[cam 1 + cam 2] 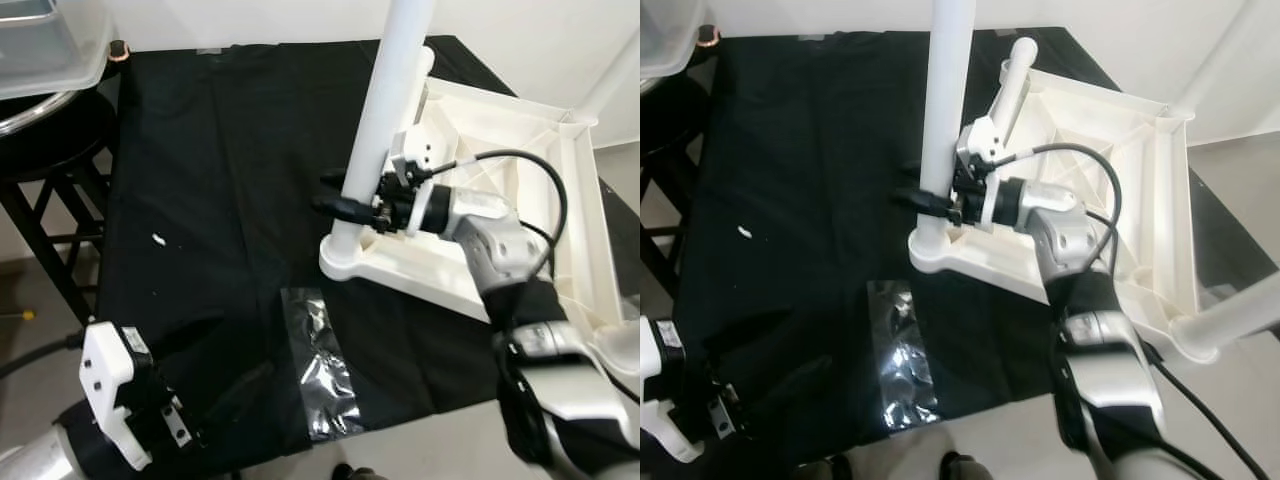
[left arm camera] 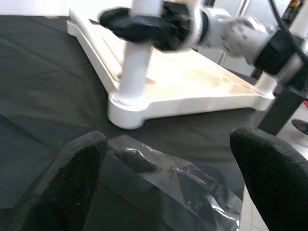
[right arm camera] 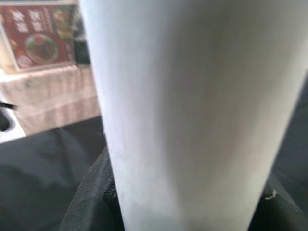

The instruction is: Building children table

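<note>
A black cloth covers the counter [image 1: 200, 150], which fills most of the left eye view; a dark stool with a clear plastic bin [image 1: 45, 40] sits in the upper left corner and pale floor shows along the edges. The white tabletop [image 1: 520, 200] lies upside down at centre right, ribs facing up. A white leg [image 1: 385, 110] stands upright in its near-left corner socket, and the right gripper [image 1: 345, 195] is clamped around that leg low down, just above the socket. A strip of clear plastic wrap [image 1: 325, 365] lies flat at lower centre, and a small white scrap [image 1: 158, 240] lies on the cloth at left. The left gripper [image 1: 160, 415] hovers low at the lower left, holding nothing.

In the right eye view another leg [image 1: 1015, 75] rises from the tabletop's far corner.

In the left wrist view the left gripper's black fingers [image 2: 72, 178] stand wide apart above the wrap, with the leg's base beyond.

The right wrist view shows the leg's white shaft pressed between the dark pads.

The step in hand looks like seating or twisting this leg into its socket. The next move probably calls for a firm downward push or turn while the leg is kept plumb, with the tabletop steadied against sliding.
</note>
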Tool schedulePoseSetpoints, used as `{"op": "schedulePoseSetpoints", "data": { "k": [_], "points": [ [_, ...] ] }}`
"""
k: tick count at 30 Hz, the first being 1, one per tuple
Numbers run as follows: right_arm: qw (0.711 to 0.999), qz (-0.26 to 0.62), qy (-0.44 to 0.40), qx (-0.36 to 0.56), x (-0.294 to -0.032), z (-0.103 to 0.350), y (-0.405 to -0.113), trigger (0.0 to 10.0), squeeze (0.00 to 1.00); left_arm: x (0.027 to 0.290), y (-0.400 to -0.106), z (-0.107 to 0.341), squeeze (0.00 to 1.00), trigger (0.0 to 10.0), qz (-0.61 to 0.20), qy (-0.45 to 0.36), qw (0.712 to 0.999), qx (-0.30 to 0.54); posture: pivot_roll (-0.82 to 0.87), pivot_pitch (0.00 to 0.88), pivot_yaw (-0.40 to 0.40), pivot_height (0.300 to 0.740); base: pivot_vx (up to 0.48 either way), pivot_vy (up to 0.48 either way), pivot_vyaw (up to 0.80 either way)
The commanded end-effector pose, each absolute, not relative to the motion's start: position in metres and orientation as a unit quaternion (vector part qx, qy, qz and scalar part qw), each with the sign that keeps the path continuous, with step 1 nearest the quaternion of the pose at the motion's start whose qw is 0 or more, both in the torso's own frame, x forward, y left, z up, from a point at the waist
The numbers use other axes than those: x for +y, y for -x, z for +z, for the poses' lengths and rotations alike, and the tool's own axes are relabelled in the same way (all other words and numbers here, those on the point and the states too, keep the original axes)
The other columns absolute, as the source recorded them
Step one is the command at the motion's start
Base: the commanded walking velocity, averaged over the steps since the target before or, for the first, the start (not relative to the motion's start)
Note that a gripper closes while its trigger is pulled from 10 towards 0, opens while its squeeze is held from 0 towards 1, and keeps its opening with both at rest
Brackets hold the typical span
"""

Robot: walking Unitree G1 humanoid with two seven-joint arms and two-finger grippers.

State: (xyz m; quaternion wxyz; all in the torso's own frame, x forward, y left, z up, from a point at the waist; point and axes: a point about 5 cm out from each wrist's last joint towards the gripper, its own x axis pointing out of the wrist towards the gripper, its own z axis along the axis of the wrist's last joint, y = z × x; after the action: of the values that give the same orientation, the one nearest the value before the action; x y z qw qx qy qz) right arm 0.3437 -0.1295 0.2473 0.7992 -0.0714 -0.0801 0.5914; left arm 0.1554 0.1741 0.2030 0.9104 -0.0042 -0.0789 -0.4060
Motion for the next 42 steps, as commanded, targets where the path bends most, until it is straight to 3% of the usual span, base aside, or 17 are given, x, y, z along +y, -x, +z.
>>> {"op": "schedulePoseSetpoints", "data": {
  "k": [1,2,3,5,6,7,8,11,17,18,22,23,31,37,39,42],
  "points": [
    [0.790,0.611,0.039,-0.008,-0.120,0.208,-0.328,0.0,0.00,0.172,-0.153,0.202,0.00,10.0,-0.415,0.005,0.907,-0.075,0.13,0.232,-0.085,0.740,0.000,0.000,0.00],
    [0.790,0.611,0.039,-0.008,-0.120,0.208,-0.328,0.0,0.00,0.172,-0.153,0.202,0.00,10.0,-0.415,0.005,0.907,-0.075,0.13,0.232,-0.085,0.740,0.000,0.000,0.00],
    [0.808,0.589,0.033,0.000,-0.117,0.201,-0.323,0.0,0.00,0.172,-0.153,0.202,0.00,10.0,-0.415,0.005,0.907,-0.075,0.12,0.232,-0.087,0.740,0.000,0.000,0.00],
    [0.879,0.475,0.022,0.034,-0.109,0.184,-0.327,0.0,0.00,0.172,-0.154,0.202,0.00,10.0,-0.416,0.005,0.907,-0.074,0.12,0.231,-0.085,0.740,0.000,0.000,0.00],
    [0.879,0.475,0.022,0.034,-0.109,0.184,-0.327,0.0,0.00,0.172,-0.154,0.202,0.00,10.0,-0.416,0.005,0.907,-0.074,0.12,0.231,-0.085,0.740,0.000,0.000,0.00],
    [0.946,0.319,0.040,0.046,-0.111,0.172,-0.333,0.0,0.00,0.173,-0.154,0.202,0.00,10.0,-0.415,0.005,0.907,-0.073,0.11,0.229,-0.081,0.740,0.000,0.000,0.00],
    [0.975,0.207,0.055,0.052,-0.115,0.165,-0.334,0.0,0.00,0.173,-0.155,0.202,0.00,10.0,-0.415,0.005,0.907,-0.073,0.10,0.229,-0.082,0.740,0.000,0.000,0.00],
    [0.987,0.144,0.070,0.032,-0.098,0.165,-0.314,0.0,0.00,0.173,-0.157,0.201,0.00,10.0,-0.418,0.004,0.905,-0.075,0.11,0.222,-0.076,0.740,0.000,0.000,0.00],
    [0.990,0.133,0.052,0.008,-0.090,0.182,-0.321,0.0,0.00,0.172,-0.160,0.201,0.00,10.0,-0.419,0.003,0.905,-0.079,0.10,0.202,-0.076,0.740,0.000,0.000,0.00],
    [0.989,0.138,0.048,0.005,-0.088,0.186,-0.323,10.0,0.00,0.172,-0.161,0.201,0.00,10.0,-0.419,0.003,0.904,-0.080,0.10,0.196,-0.079,0.740,0.000,0.000,0.00],
    [0.987,0.157,0.036,-0.003,-0.085,0.191,-0.326,10.0,0.00,0.172,-0.163,0.201,0.00,10.0,-0.420,0.002,0.904,-0.082,0.10,0.190,-0.081,0.740,0.000,0.000,0.00],
    [0.987,0.158,0.022,-0.013,-0.085,0.194,-0.324,10.0,1.00,0.172,-0.163,0.201,0.00,10.0,-0.419,0.001,0.904,-0.083,0.10,0.189,-0.081,0.740,0.000,0.000,0.00],
    [0.975,0.211,-0.008,-0.067,-0.086,0.201,-0.293,10.0,1.00,0.173,-0.172,0.196,0.00,10.0,-0.400,-0.008,0.913,-0.083,0.07,0.177,-0.066,0.740,0.000,0.000,0.00],
    [0.965,0.253,0.020,-0.065,-0.092,0.185,-0.263,10.0,1.00,0.176,-0.183,0.191,0.00,10.0,-0.361,-0.015,0.929,-0.083,0.04,0.169,-0.052,0.740,0.000,0.000,0.00],
    [0.955,0.289,0.048,-0.047,-0.092,0.169,-0.238,10.0,1.00,0.179,-0.193,0.182,0.00,10.0,-0.314,0.005,0.947,-0.073,0.02,0.159,-0.043,0.740,0.000,0.000,0.00],
    [0.953,0.295,0.061,-0.042,-0.092,0.163,-0.231,10.0,1.00,0.180,-0.197,0.177,0.00,10.0,-0.291,0.016,0.955,-0.062,0.01,0.153,-0.041,0.740,0.000,0.000,0.00]
  ]
}}
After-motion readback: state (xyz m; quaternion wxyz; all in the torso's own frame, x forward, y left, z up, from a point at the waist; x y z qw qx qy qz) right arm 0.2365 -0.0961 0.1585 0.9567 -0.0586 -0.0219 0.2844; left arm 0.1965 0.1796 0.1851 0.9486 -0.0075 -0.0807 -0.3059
